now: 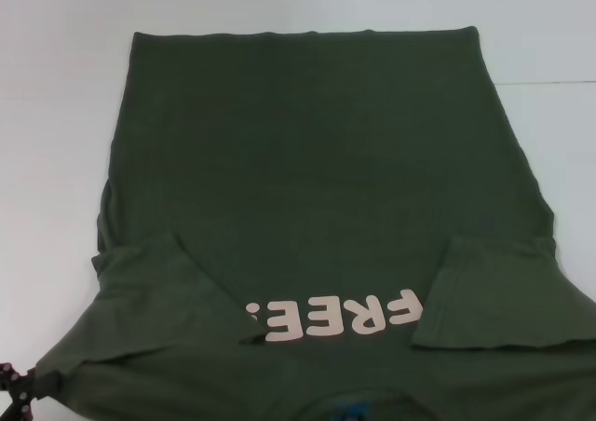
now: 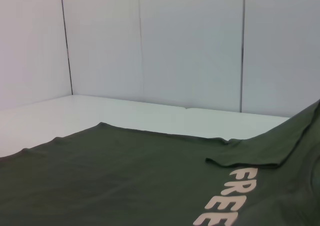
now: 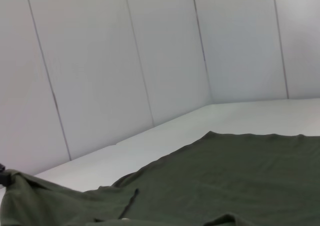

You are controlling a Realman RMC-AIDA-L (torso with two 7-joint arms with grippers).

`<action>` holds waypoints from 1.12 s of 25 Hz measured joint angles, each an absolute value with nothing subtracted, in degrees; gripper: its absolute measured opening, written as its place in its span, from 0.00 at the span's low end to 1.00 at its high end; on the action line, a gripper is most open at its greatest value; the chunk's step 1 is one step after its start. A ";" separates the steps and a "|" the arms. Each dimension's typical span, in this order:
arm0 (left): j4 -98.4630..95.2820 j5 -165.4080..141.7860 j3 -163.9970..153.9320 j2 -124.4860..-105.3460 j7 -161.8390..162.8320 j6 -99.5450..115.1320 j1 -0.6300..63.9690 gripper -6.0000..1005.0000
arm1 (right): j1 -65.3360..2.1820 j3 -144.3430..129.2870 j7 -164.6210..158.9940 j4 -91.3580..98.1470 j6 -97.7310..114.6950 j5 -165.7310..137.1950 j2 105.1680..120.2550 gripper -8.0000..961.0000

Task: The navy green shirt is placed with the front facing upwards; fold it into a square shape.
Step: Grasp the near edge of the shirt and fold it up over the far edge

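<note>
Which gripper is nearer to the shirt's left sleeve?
Left. The left gripper sits at the shirt edge near the folded-in left sleeve, apparently pinching cloth. The right gripper is not in view.

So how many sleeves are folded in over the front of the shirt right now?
2. The left sleeve lies folded over the chest beside the lettering; the right sleeve is folded in on the other side. Nothing else looks folded on the shirt.

White table (image 1: 56, 114) under seemingly flat navy green shirt (image 1: 307, 179)
</note>
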State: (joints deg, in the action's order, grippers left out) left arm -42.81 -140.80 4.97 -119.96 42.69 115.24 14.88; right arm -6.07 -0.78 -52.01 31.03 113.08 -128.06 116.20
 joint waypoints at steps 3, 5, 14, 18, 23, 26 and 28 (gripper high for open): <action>-42.70 -140.68 5.63 -120.05 41.69 115.33 14.34 0.11 | -6.17 0.20 -51.96 31.02 113.08 -128.05 116.06 0.05; -42.56 -140.68 6.16 -120.10 41.28 115.53 14.23 0.11 | -6.33 0.56 -51.95 30.82 113.10 -128.05 115.89 0.05; -42.45 -140.66 6.42 -120.15 40.31 116.42 13.99 0.11 | -6.70 1.26 -50.82 29.60 113.35 -128.05 115.65 0.05; -42.45 -140.63 6.42 -120.15 39.17 116.73 13.72 0.11 | -5.60 1.46 -49.59 29.52 113.62 -128.06 115.66 0.05; -42.45 -140.62 6.41 -120.24 37.44 117.63 13.38 0.12 | -3.62 1.49 -47.13 29.17 114.00 -128.06 116.10 0.05; -42.45 -140.62 6.29 -120.41 36.33 117.87 13.07 0.12 | -2.20 1.52 -44.40 27.43 114.06 -128.06 116.01 0.05; -42.38 -140.62 6.19 -120.56 35.04 117.94 12.84 0.12 | -1.38 1.52 -42.54 26.02 114.07 -128.06 115.73 0.05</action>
